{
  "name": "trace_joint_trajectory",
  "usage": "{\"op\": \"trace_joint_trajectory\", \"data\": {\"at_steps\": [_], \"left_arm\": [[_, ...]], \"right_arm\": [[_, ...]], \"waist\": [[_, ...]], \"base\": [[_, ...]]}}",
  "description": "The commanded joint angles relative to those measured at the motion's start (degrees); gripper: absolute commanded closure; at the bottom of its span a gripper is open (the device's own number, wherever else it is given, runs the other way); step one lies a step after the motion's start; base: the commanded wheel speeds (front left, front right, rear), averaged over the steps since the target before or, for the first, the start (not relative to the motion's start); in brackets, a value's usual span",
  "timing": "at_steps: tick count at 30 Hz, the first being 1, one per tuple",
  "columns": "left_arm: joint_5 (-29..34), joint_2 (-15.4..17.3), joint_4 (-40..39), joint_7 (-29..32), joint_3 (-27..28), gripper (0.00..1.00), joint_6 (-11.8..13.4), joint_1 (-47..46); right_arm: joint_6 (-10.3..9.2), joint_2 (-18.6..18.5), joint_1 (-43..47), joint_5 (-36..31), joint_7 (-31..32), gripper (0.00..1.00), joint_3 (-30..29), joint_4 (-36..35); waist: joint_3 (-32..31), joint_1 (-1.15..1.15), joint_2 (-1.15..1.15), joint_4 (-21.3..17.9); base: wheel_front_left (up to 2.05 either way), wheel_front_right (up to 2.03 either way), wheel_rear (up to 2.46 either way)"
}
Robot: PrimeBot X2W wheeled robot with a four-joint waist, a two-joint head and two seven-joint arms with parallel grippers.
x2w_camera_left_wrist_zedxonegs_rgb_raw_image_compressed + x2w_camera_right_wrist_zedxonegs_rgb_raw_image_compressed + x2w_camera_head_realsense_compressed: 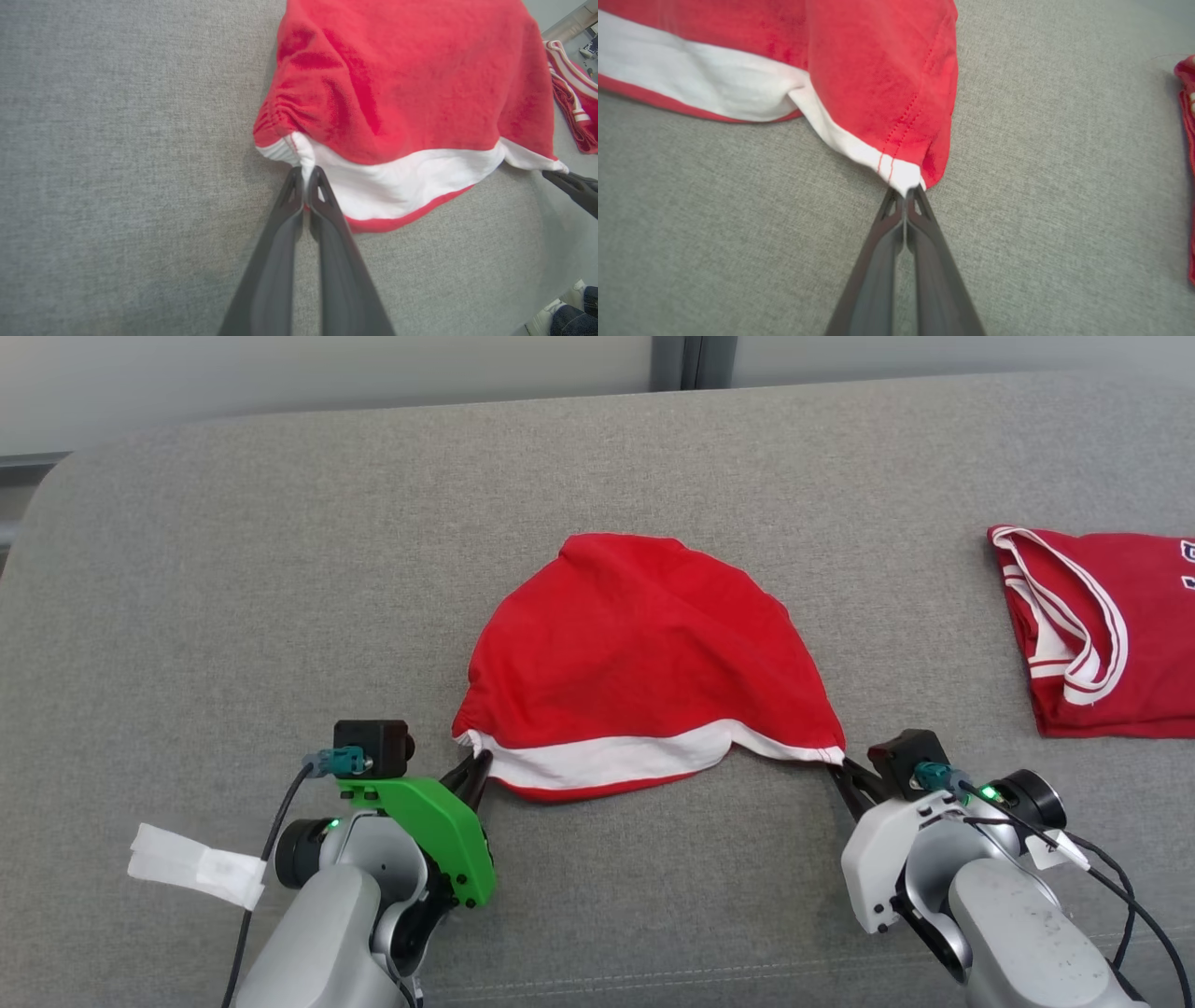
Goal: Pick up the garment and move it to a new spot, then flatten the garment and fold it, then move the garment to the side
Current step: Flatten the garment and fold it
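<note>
1. The big grey woven cushion (233,616) carries the red cloth garment with a white hem band (639,653) about mid-way across. It's bunched into a dome with the hem towards us.
2. The hem runs left-right, just ahead of both arms, and neither looks nearer.
3. We've got our left gripper (474,767) pinched tight on the left hem corner and our right gripper (840,767) on the right one.

Grey woven upholstered surface (233,616), evenly lit, with a rounded far-left corner (84,490) and a stitched seam (653,975) running along its near edge. Beyond the far edge stand pale wall panels (327,383), divided by a dark vertical post (686,362).
</note>
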Motion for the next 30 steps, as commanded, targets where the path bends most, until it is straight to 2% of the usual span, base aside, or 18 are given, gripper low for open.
{"op": "trace_joint_trajectory", "data": {"at_steps": [1, 9, 19, 23, 27, 30], "left_arm": [[-0.61, 0.68, -0.39, -0.58, -0.09, 1.0, -0.22, 0.28], [-1.49, 2.95, -4.85, -3.23, 0.6, 1.0, -0.23, 0.32], [-2.25, 6.25, -13.5, -2.37, 2.77, 1.0, -0.19, -6.18], [-2.07, 8.42, -14.93, -1.63, 2.56, 1.0, -0.2, -12.97], [-3.07, 11.94, -14.28, -1.21, 1.28, 1.0, -0.16, -20.6], [-4.31, 13.28, -13.2, -1.91, 1.15, 1.0, -0.17, -26.53]], "right_arm": [[-0.05, -0.35, 0.55, 0.38, -0.47, 1.0, -0.12, -0.33], [-0.05, -1.39, 1.8, 4.71, -0.89, 1.0, -2.59, -6.27], [-0.05, -5.09, -4.23, 14.36, 5.76, 1.0, -2.34, -17.24], [-0.04, -6.2, -11.21, 19.78, 9.13, 1.0, -0.84, -18.76], [-0.03, -3.16, -20.26, 28.72, 10.98, 1.0, -0.76, -16.31], [-0.06, -2.95, -27.76, 30.03, 10.56, 1.0, -0.53, -12.18]], "waist": [[-0.52, 0.0, 0.0, 0.19], [-2.45, 0.0, 0.0, 0.19], [0.3, 0.0, 0.0, -1.3], [3.51, 0.0, 0.0, -2.58], [7.25, 0.0, 0.0, -4.98], [10.83, 0.0, 0.0, -6.52]], "base": [[0.0, 0.0, 0.0], [0.0, 0.0, 0.0], [0.0, 0.0, 0.0], [0.0, 0.0, 0.0], [0.0, 0.0, 0.0], [0.0, 0.0, 0.0]]}}
